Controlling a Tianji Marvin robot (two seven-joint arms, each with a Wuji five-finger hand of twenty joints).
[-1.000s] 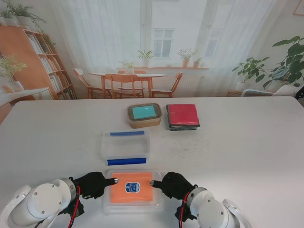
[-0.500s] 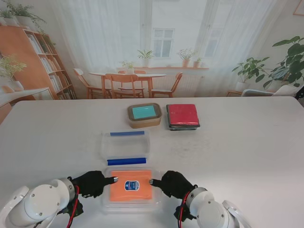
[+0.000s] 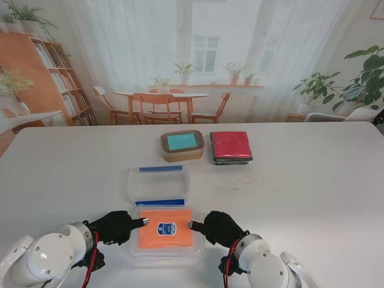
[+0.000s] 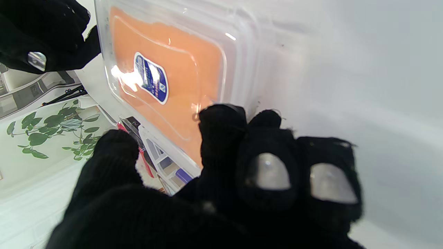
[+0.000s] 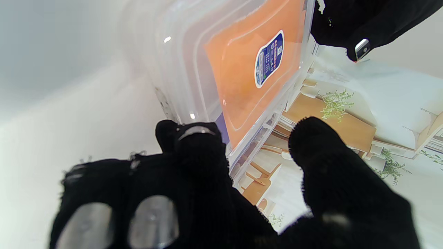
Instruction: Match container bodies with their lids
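Orange-lidded box (image 3: 166,229) shifted farther (apparently lifted), hands pinching

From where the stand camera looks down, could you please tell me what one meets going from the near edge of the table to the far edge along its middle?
Orange lid held between both hands → clear container with blue clips → teal-topped container, with the red-lidded box beside it on the right.

The lid (image 3: 165,229) is held above the table (image 3: 312,192) nearest me, between the left hand (image 3: 114,226) and the right hand (image 3: 217,228) — its far edge overlaps the open container (image 3: 158,183). Farther off sit two closed boxes — the tin (image 3: 182,145) left of the flat box (image 3: 231,147).
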